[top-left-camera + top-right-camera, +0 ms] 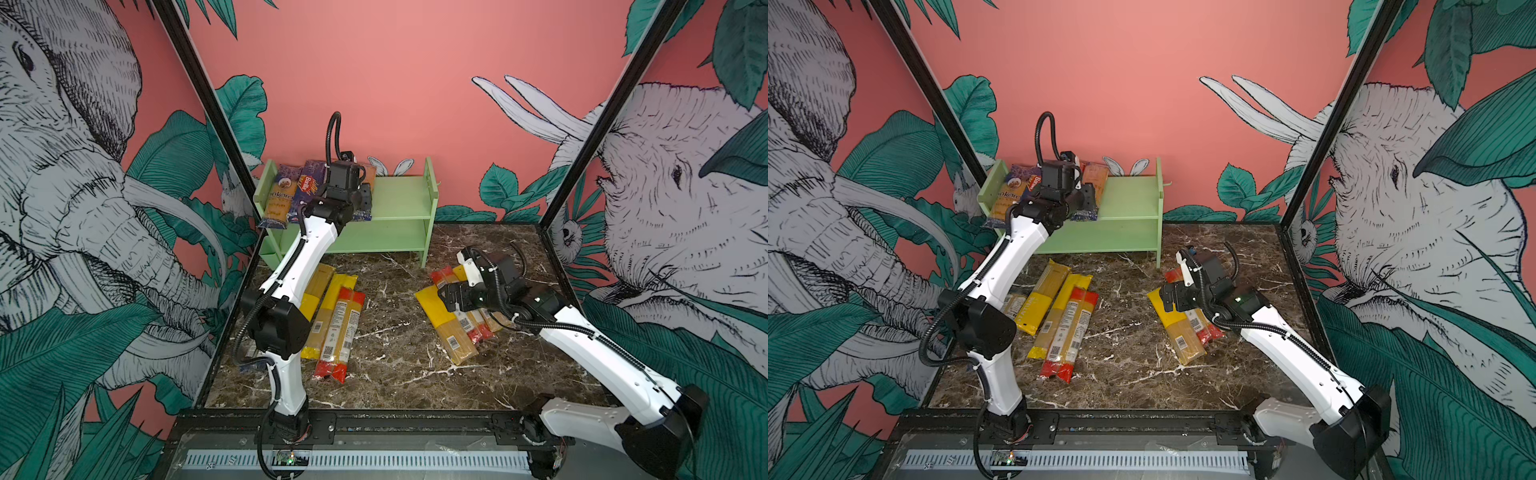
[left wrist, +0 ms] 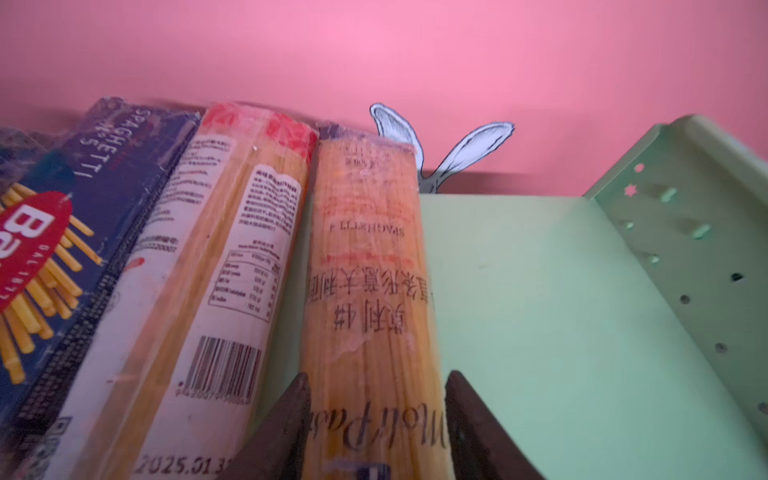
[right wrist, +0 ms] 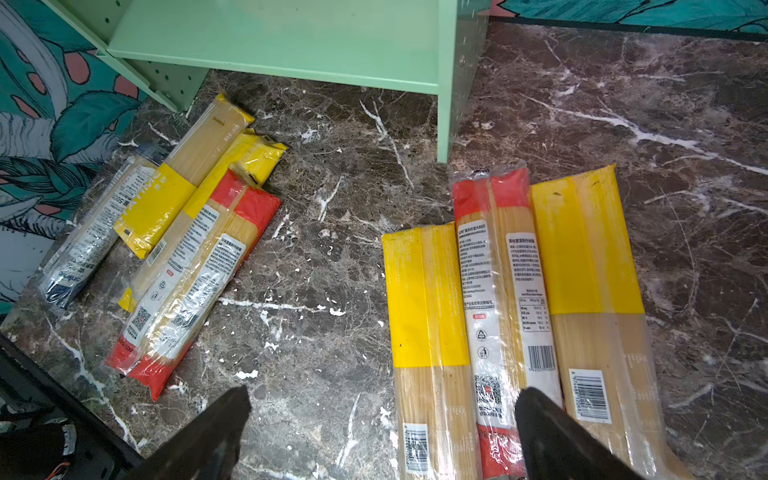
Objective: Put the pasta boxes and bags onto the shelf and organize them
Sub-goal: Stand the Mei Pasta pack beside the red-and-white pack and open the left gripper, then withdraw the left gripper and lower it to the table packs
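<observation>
Left claw (image 2: 380,374) is straddling a tan spaghetti pack (image 2: 365,249) on the top tier of the shelf (image 2: 540,291), one finger each side. Can't tell if it's actually squeezing or just loose. That pack lies just beside a red-ended pack (image 2: 232,249) and a blue Barilla pack (image 2: 62,249). Right claw (image 3: 382,390) is spread wide, hanging over three packs (image 3: 503,291) on the worktop (image 3: 332,208). Another pile (image 1: 332,324) lies left of them.

On the shelf (image 1: 401,197), pasta packs (image 1: 282,195) block the top tier's left; its right half lies bare.
</observation>
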`<move>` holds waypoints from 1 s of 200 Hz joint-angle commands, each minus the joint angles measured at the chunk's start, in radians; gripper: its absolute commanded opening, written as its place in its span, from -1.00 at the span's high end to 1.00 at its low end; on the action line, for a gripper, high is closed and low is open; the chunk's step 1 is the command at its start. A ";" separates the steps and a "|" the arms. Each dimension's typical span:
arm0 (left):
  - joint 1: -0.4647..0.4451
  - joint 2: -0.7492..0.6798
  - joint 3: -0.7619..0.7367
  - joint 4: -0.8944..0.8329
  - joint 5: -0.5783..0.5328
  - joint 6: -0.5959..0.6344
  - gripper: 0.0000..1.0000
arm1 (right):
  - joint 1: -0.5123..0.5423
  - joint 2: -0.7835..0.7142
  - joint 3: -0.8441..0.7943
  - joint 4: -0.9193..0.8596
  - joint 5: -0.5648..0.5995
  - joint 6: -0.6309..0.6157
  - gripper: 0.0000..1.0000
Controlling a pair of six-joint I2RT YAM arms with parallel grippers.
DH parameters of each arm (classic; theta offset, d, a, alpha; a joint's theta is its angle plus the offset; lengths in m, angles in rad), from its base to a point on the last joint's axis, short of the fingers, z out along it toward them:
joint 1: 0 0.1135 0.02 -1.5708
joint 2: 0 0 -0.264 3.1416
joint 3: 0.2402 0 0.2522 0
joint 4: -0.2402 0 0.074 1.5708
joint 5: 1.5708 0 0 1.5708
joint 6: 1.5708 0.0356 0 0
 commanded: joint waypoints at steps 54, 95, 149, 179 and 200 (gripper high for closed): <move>-0.032 -0.212 -0.134 0.079 0.019 -0.033 -0.25 | -0.004 -0.024 0.021 -0.015 -0.002 0.000 -0.97; -0.135 -0.402 -0.378 0.079 -0.111 -0.001 -0.32 | -0.003 -0.062 -0.027 -0.011 -0.010 0.016 -0.98; -0.196 -0.678 -0.781 0.034 -0.182 -0.078 -0.36 | 0.014 -0.108 -0.064 -0.024 -0.015 0.034 -0.97; -0.212 -0.812 -0.990 -0.034 -0.199 -0.143 -0.37 | 0.072 -0.104 -0.053 -0.031 0.025 0.044 -0.97; -0.227 -0.913 -1.144 -0.051 -0.189 -0.217 -0.38 | 0.141 -0.071 -0.050 -0.005 0.036 0.067 -0.98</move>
